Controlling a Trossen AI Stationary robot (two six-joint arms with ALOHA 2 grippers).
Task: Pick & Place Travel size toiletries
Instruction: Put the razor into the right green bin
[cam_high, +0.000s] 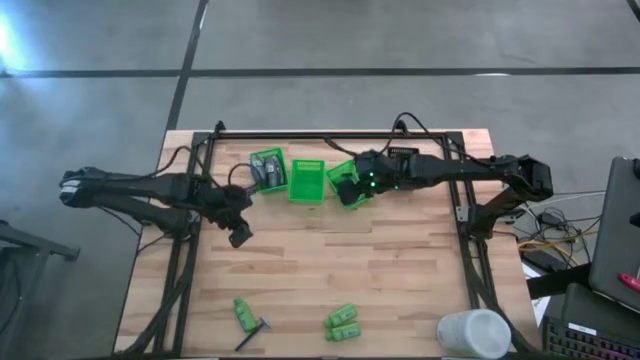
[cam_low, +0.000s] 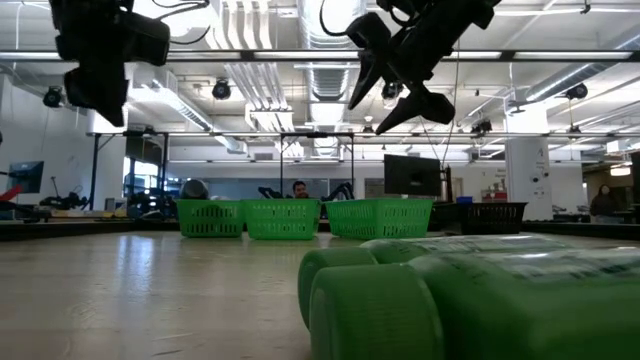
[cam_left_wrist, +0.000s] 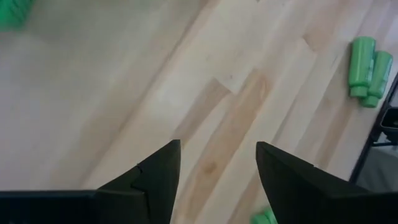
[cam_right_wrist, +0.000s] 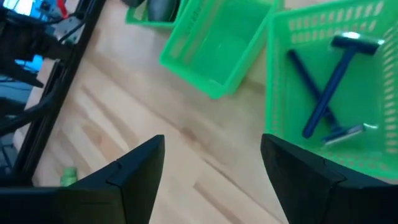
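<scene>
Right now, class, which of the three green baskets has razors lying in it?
The right-hand basket, under the right tool: two razors lie crossed inside. The middle basket looks empty.

Bright ceiling lights (cam_low: 250, 40) fill the room, and glare whitens the bench (cam_left_wrist: 93, 81) in the left wrist view. In the low view the near green bottles (cam_low: 480, 300) are badly out of focus. The right wrist view is softly blurred.

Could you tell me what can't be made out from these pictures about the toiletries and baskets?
- Right basket: in the high view the right gripper covers its contents; only the right wrist view shows razors.
- Left basket: dark items inside, too small to identify in the high view.
- Green bottles: blurred in the low view, too close to the camera.
- Stick beside the near-left bottle: too small to identify.
</scene>
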